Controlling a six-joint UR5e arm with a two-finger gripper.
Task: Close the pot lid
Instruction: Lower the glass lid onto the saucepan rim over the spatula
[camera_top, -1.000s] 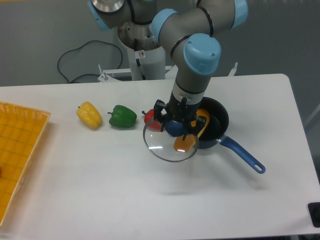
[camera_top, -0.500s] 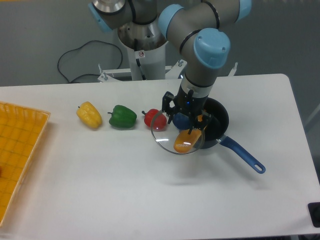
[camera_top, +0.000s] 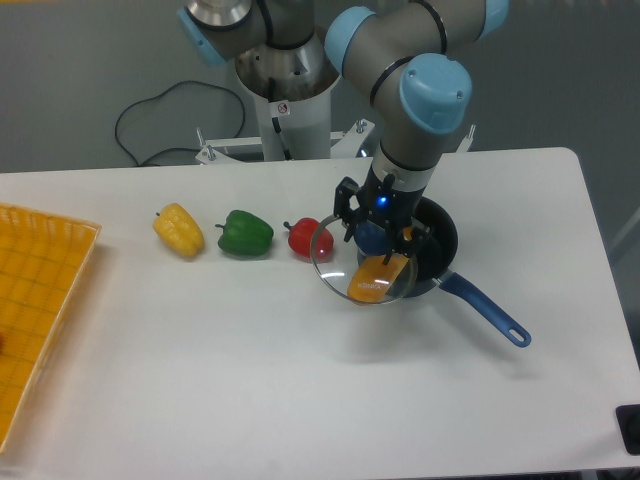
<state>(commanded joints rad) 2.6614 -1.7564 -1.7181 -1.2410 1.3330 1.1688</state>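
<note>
The dark pot (camera_top: 437, 246) sits on the white table right of centre, its long blue handle (camera_top: 484, 309) pointing toward the front right. An orange object (camera_top: 374, 278) lies in it, seen through the glass. My gripper (camera_top: 376, 236) points straight down and is shut on the blue knob of the lid (camera_top: 362, 258). The lid is a clear glass disc with a thin metal rim, held in the air. It hangs over the pot's left rim and sticks out to the left of the pot.
A red pepper (camera_top: 304, 238), a green pepper (camera_top: 245, 233) and a yellow pepper (camera_top: 178, 229) lie in a row left of the pot. A yellow basket (camera_top: 40, 310) stands at the table's left edge. Cables lie behind the table by the arm's base.
My gripper has carried the lid to the right, from in front of the red pepper toward the pot. The pot and the peppers have stayed put.
</note>
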